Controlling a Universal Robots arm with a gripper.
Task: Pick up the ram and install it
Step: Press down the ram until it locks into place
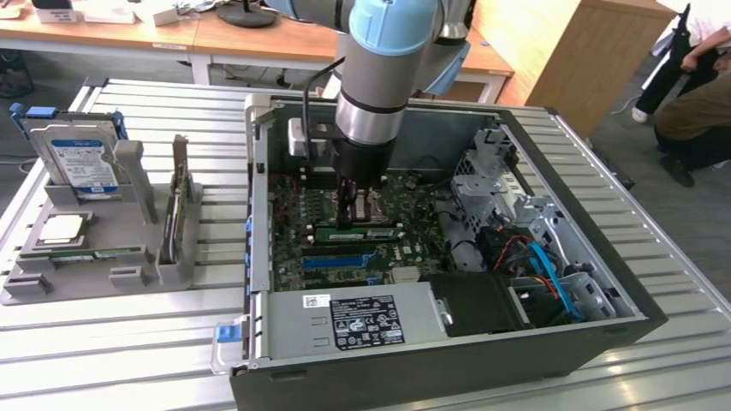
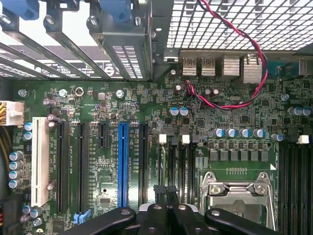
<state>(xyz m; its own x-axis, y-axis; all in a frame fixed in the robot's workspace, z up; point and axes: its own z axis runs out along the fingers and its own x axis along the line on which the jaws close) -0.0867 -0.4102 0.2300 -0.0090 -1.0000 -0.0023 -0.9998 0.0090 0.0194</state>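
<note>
A slim green ram (image 1: 358, 231) stands on edge in a memory slot of the motherboard (image 1: 406, 201), inside the open computer case (image 1: 594, 257). My gripper (image 1: 349, 219) hangs straight down over the board, its tip right at the ram's far side, beside the processor socket (image 1: 371, 208). In the wrist view the two black fingertips (image 2: 160, 189) press together with nothing between them, so the gripper (image 2: 166, 190) is shut. They sit over the dark memory slots (image 2: 178, 161), between the blue slot (image 2: 122, 164) and the metal processor socket (image 2: 234, 193). Whether the fingers touch the ram I cannot tell.
A grey rack (image 1: 34, 287) on the exterior view's left holds a hard drive (image 1: 74, 163), a processor chip (image 1: 60, 227), an upright expansion card (image 1: 174, 205) and another slim green stick (image 1: 86, 254). Drive cages and cables (image 1: 520, 248) crowd the case's right. A person (image 1: 697, 94) sits at back right.
</note>
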